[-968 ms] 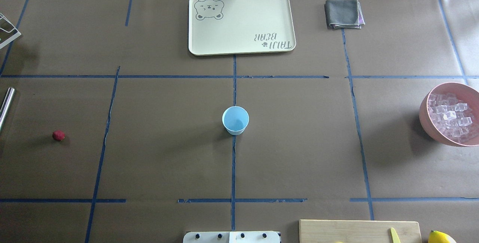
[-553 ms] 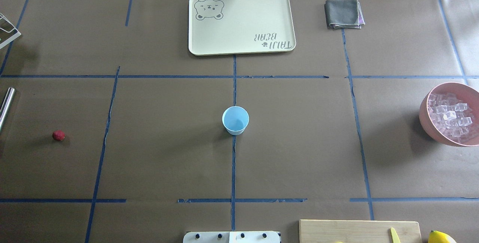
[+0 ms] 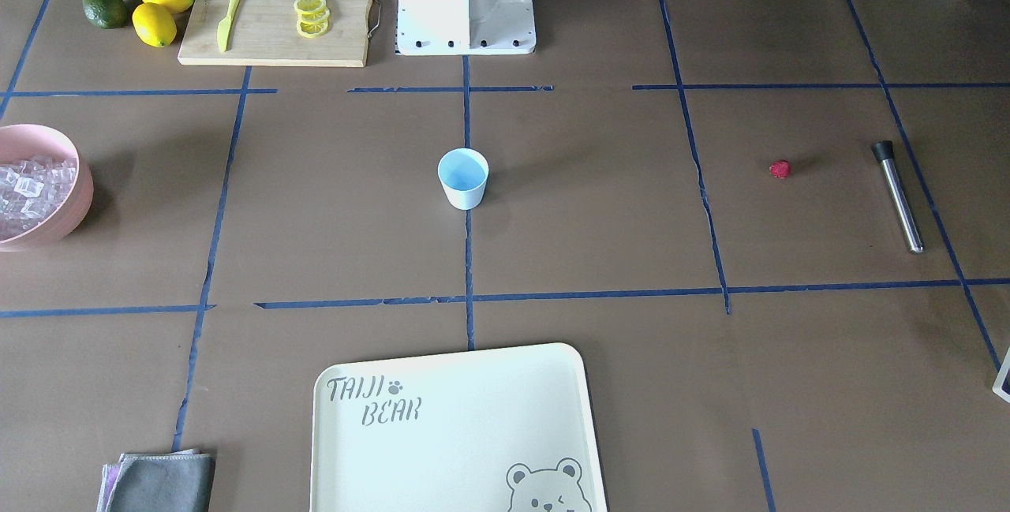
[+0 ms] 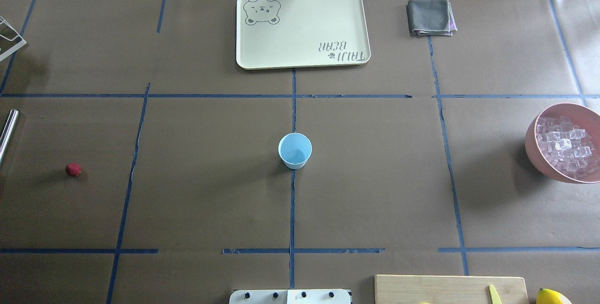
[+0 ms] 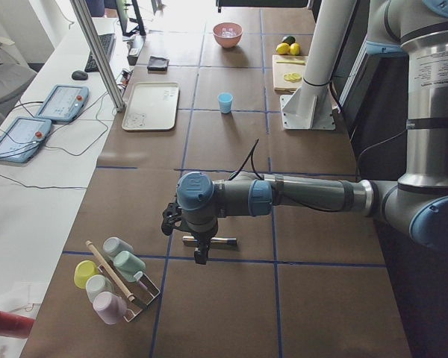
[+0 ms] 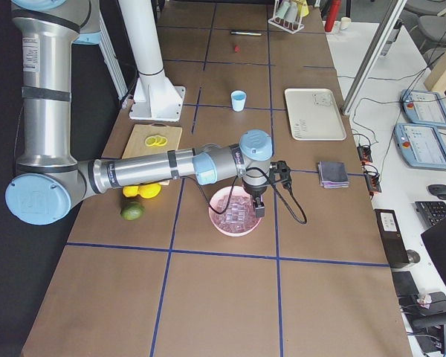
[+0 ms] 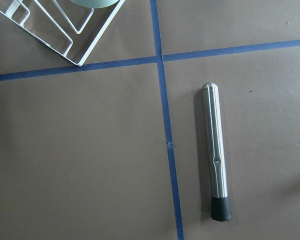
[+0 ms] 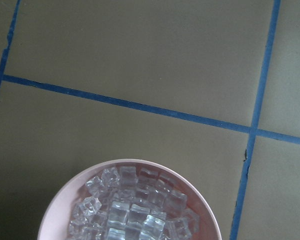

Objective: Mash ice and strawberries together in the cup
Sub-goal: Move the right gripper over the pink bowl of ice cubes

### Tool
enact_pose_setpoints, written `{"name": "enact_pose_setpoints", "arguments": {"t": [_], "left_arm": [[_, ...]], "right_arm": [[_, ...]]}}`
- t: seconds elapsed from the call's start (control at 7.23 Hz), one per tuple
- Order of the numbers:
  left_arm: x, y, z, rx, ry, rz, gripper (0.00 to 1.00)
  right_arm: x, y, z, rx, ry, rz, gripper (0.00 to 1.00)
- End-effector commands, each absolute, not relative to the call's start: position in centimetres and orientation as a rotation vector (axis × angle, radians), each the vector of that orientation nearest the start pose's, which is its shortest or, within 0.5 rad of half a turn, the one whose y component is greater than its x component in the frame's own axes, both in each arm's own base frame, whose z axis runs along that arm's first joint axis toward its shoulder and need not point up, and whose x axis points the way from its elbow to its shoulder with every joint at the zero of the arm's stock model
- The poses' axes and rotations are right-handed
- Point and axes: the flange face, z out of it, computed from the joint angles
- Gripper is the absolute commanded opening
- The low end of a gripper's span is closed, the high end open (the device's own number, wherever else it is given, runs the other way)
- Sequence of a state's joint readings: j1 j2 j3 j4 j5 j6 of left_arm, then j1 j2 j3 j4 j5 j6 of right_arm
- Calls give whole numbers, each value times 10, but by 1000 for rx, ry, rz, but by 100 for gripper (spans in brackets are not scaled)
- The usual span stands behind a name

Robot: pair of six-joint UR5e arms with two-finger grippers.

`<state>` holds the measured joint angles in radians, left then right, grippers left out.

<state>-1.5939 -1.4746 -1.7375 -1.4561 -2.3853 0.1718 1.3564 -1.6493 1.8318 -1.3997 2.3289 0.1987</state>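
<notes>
At the table's left end, the left gripper (image 5: 198, 255) hangs over a steel muddler (image 7: 216, 157) with a black rubber tip, which lies flat on the brown paper. Only the side camera shows this gripper; its jaws hold nothing, but I cannot tell how wide they stand. A white wire rack (image 7: 65, 35) with pastel cups stands near the muddler.

A little more to the right lies the strawberry (image 4: 73, 169), one small red berry alone on the paper, well apart from the cup (image 4: 295, 150). The light blue cup stands upright at the table's centre, on a blue tape line. Behind it, at the far edge, is a cream tray (image 4: 302, 27) with a bear drawing, and to the right of the tray a folded grey cloth (image 4: 430, 17).

At the right end stands a pink bowl (image 4: 532, 147), and the ice (image 4: 565, 144) lies heaped in it as clear cubes. The right gripper (image 6: 257, 210) points down over this bowl; again only a side camera shows it, and I cannot tell its opening.

Near the robot's base on the right is a wooden cutting board (image 3: 276, 15) with a yellow knife (image 3: 229, 15) and lemon slices (image 3: 312, 15) on it, and two lemons (image 3: 162, 11) just beside it.
</notes>
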Motion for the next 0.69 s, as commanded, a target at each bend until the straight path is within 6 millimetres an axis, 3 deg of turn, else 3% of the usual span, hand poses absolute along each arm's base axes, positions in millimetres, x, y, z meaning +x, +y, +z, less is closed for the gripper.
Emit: {"name": "enact_pose_setpoints", "arguments": {"t": [0.0, 0.28, 0.55], "left_arm": [[-71, -446, 630, 42, 815, 124, 100], [-71, -448, 627, 46, 816, 126, 100], [-71, -449, 626, 49, 816, 127, 100]], "right_arm": [[-77, -462, 546, 188, -810, -120, 93], [-103, -458, 542, 170, -823, -117, 85], [-117, -450, 551, 148, -797, -130, 84]]}}
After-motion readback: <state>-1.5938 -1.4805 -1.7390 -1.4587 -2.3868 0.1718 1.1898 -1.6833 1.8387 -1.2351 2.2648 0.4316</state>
